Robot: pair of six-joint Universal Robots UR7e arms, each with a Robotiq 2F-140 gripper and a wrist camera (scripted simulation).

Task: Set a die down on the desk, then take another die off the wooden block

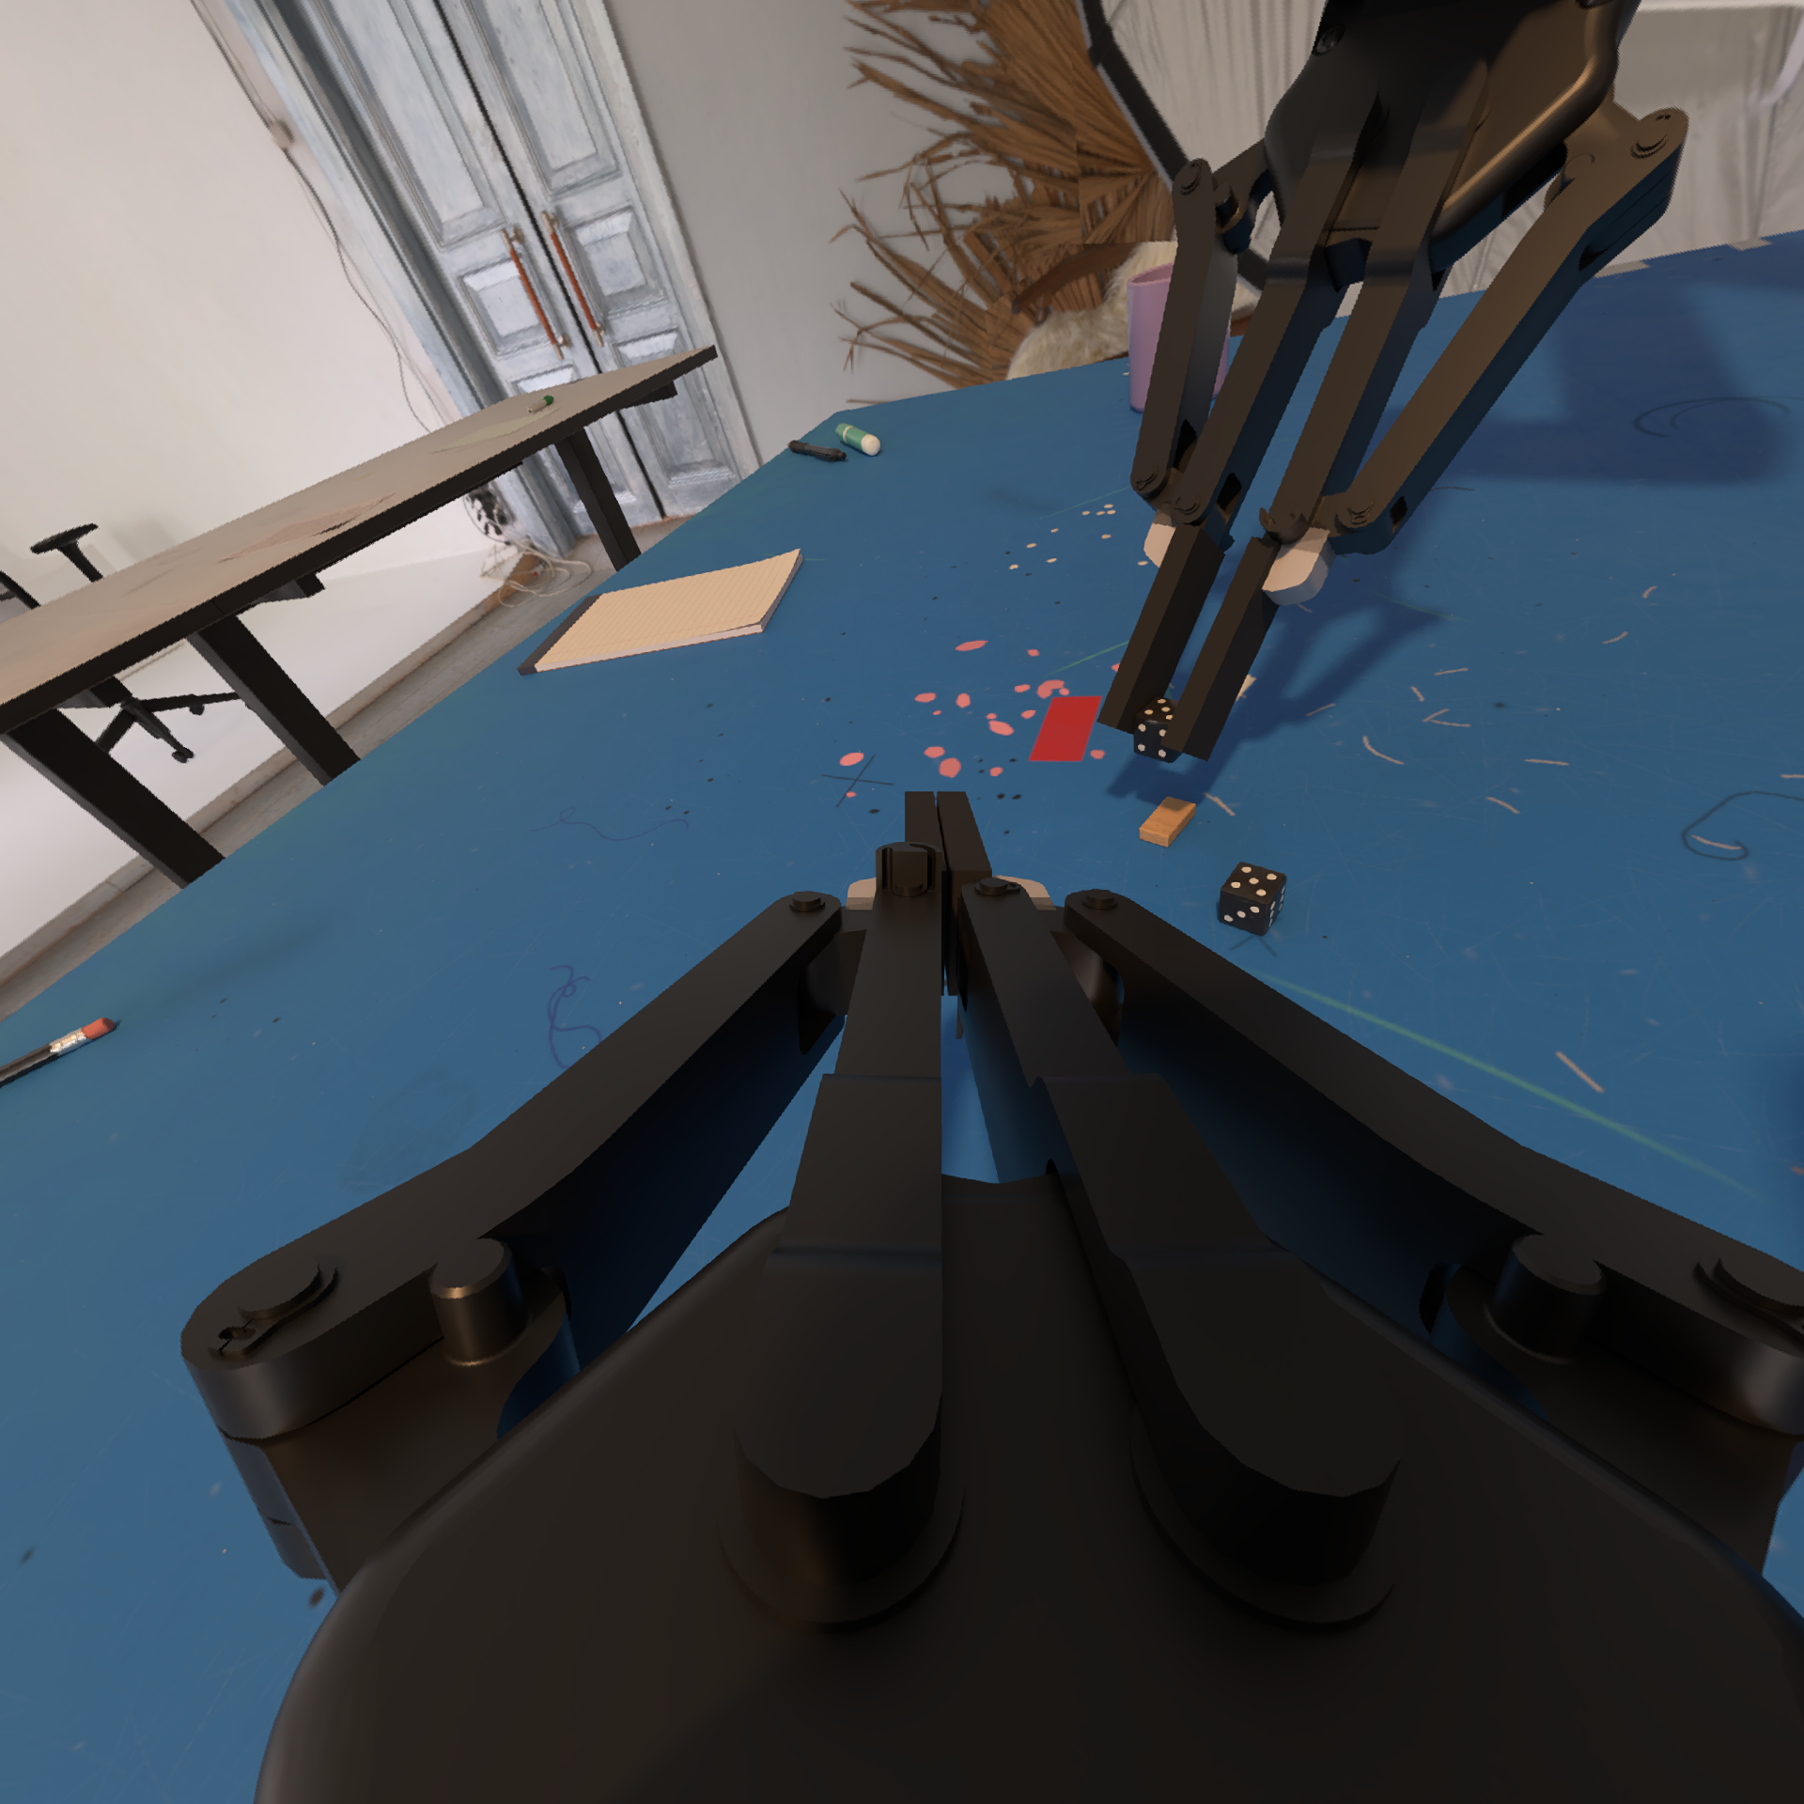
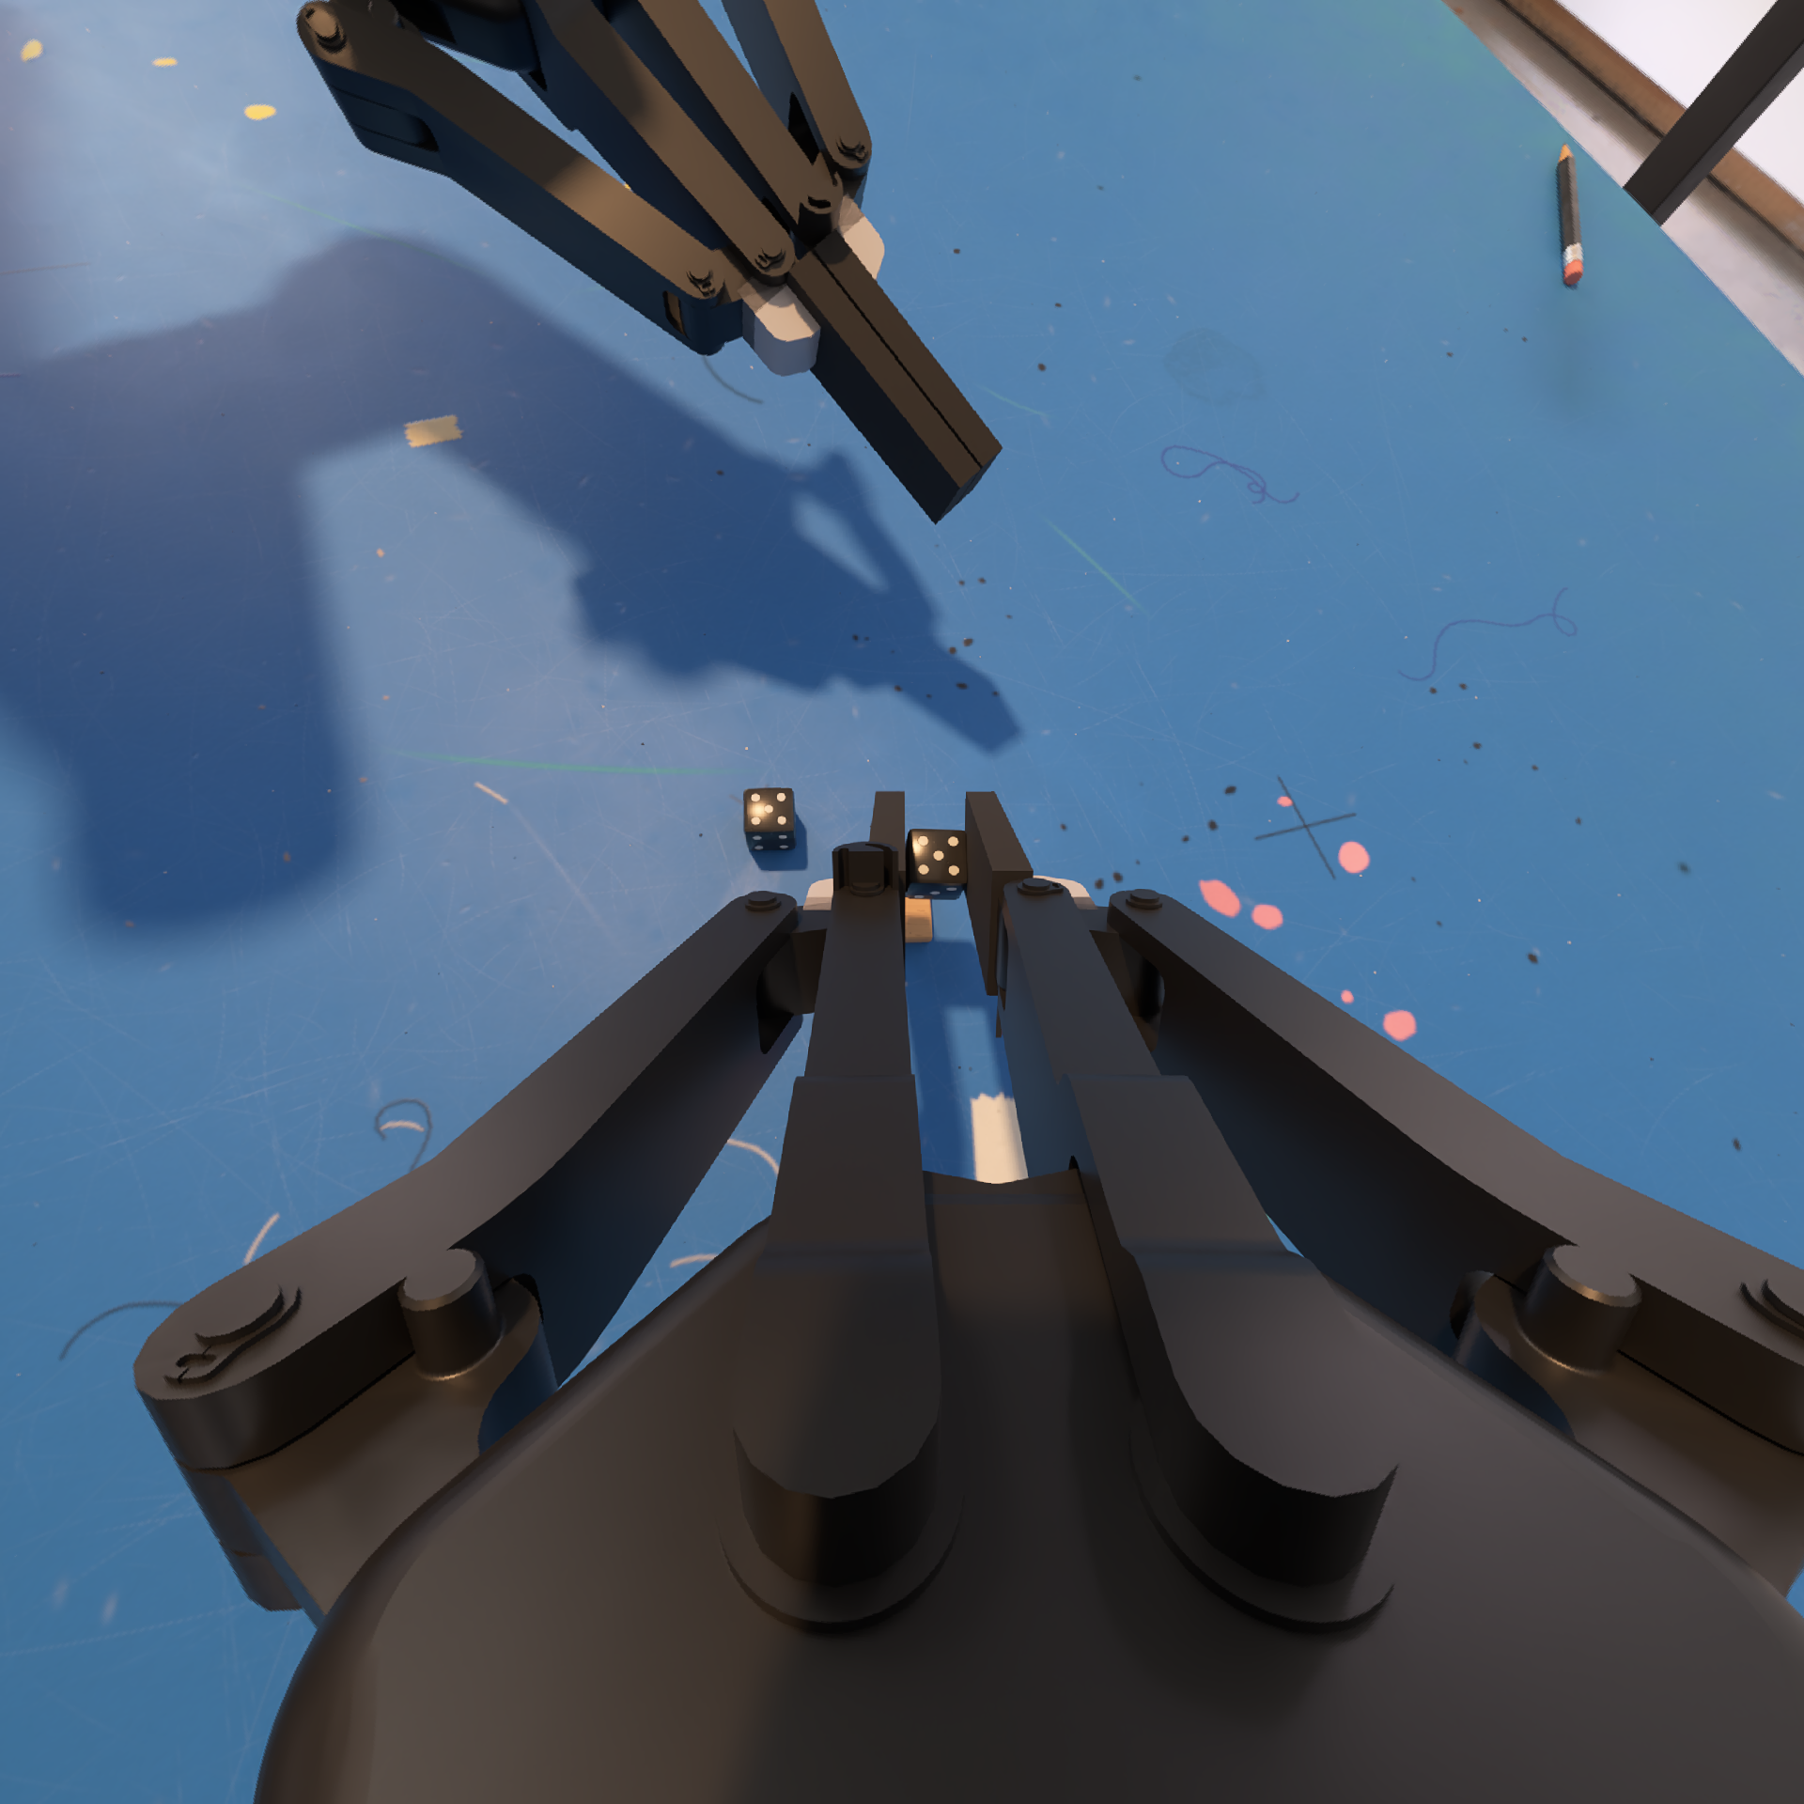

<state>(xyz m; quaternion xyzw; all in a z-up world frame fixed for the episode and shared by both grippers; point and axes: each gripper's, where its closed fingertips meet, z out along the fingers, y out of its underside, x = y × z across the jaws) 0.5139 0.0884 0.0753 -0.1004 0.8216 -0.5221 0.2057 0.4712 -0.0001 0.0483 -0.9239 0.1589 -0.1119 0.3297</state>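
Grasping a black die [image 1: 1156, 728] between its two fingertips, the right hand [image 1: 1162, 734] comes down steeply just beyond the wooden block [image 1: 1167, 820], which lies flat on the blue counter [image 1: 488, 976]. That held die sits above the block's far end and is lifted clear of it; in the right wrist view a strip of the block [image 2: 918, 920] shows beneath the die [image 2: 935, 861], whose five-dot face is turned toward the camera. A second black die [image 1: 1250, 898] rests on the counter just on the near side of the block, apart from it and from both hands; in the right wrist view it [image 2: 769, 818] lies just left of the right hand [image 2: 935, 830].

The left hand [image 1: 937, 815] is clenched on nothing, its two fingers pressed flat together, hovering over bare counter to the left of the block. A red card [image 1: 1066, 728] lies flat just left of the block's far end, among pink paint spots. Well beyond the block lie a notepad [image 1: 674, 610], a glue stick [image 1: 859, 438] and a lilac cup [image 1: 1152, 332]. A pencil [image 1: 59, 1046] lies far left of the block near the counter's edge.
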